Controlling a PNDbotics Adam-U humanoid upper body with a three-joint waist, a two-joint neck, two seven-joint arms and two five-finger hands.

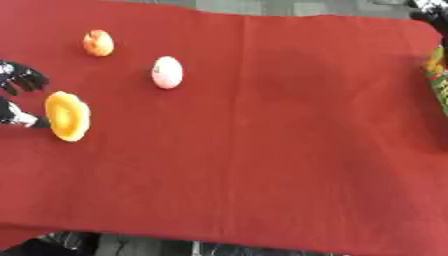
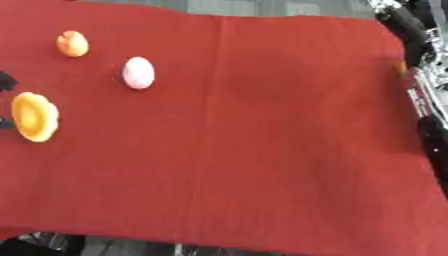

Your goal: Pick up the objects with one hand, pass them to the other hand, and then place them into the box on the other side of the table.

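The left hand is sitting at the left edge of the red cloth, its fingers curling around the flat yellow thing, which is looking only half caught and might be slipping out when lifted.

Even, bright light; both views soft and blurred, shadows faint.

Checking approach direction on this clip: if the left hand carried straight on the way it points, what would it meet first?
Probably the yellow-orange object: the left hand sits right beside it, fingers reaching toward it. Contact is unclear.
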